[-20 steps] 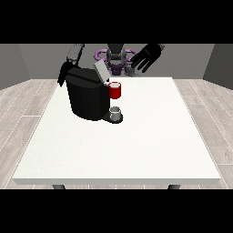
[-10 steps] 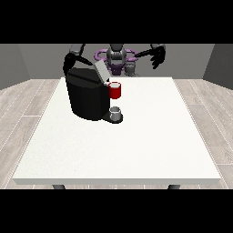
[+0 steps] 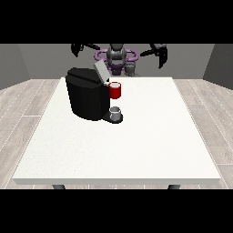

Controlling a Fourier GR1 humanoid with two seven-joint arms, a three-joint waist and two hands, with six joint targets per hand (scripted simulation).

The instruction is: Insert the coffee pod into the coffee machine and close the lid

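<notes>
Both robot hands, one at the view's left (image 3: 77, 48) and one at the view's right (image 3: 160, 53), hang raised at twelve o'clock clear of the coffee machine (image 3: 88, 93) with its lid (image 3: 101, 71) up, seemingly holding nothing, though I cannot tell how their fingers lie.

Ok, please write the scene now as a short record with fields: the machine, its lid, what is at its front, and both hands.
machine: black coffee machine, on the left part of the white table
lid: grey lid, tilted up, not closed
at the spout: a red thing at the machine
below it: a grey thing on the machine's base
hand at the view's left: raised behind the machine, holds nothing
hand at the view's right: raised, away from the table, holds nothing
</notes>
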